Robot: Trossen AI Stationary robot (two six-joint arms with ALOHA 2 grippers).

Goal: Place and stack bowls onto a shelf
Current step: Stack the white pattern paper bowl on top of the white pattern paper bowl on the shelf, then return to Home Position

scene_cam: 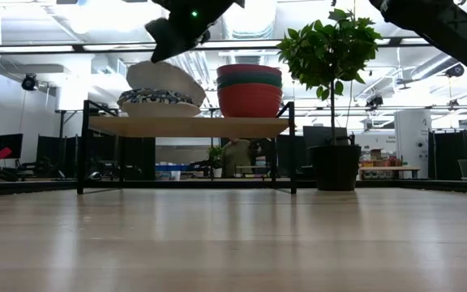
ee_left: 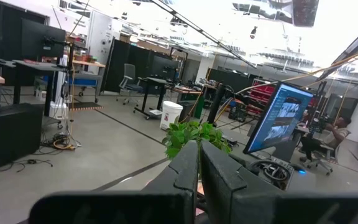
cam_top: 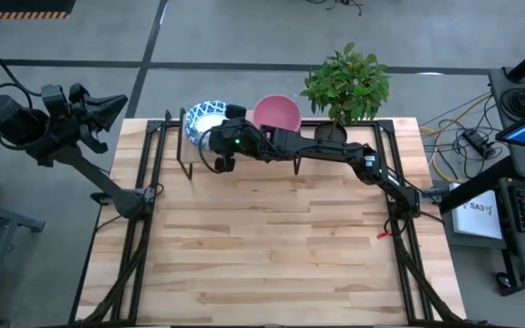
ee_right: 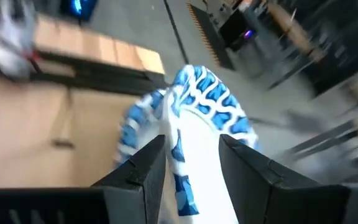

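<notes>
Over the far edge of the table [cam_top: 272, 246], seen from above, your right gripper [cam_top: 215, 138] reaches across the shelf [cam_top: 190, 167] with a blue-patterned white bowl [cam_top: 206, 118] at its fingers. Just beside the fingers, toward the plant [cam_top: 346, 84], sits the pink bowl [cam_top: 276, 113] topping the coloured stack. Your left gripper [cam_top: 108, 107] waits off the table's far left corner, well apart from everything.

From table height, the bowl, already let go, rests tilted right under the fingers, its lower edge touching the patterned bowls [scene_cam: 159, 104] already on the shelf [scene_cam: 189, 126]. The coloured stack [scene_cam: 250, 91] stands close beside it.

Your left wrist camera shows the left gripper [ee_left: 199, 163] with its fingers pressed together on nothing, facing the room.

Your right wrist camera shows the right gripper [ee_right: 192, 152] with its fingers open around the wall of the tilted bowl [ee_right: 205, 106], the other patterned bowls [ee_right: 137, 127] just beyond.

Judging from that tilt, the bowl could slide off the stack, or knock the coloured bowls sideways. Level it and centre it on the stack before you draw the fingers away.
</notes>
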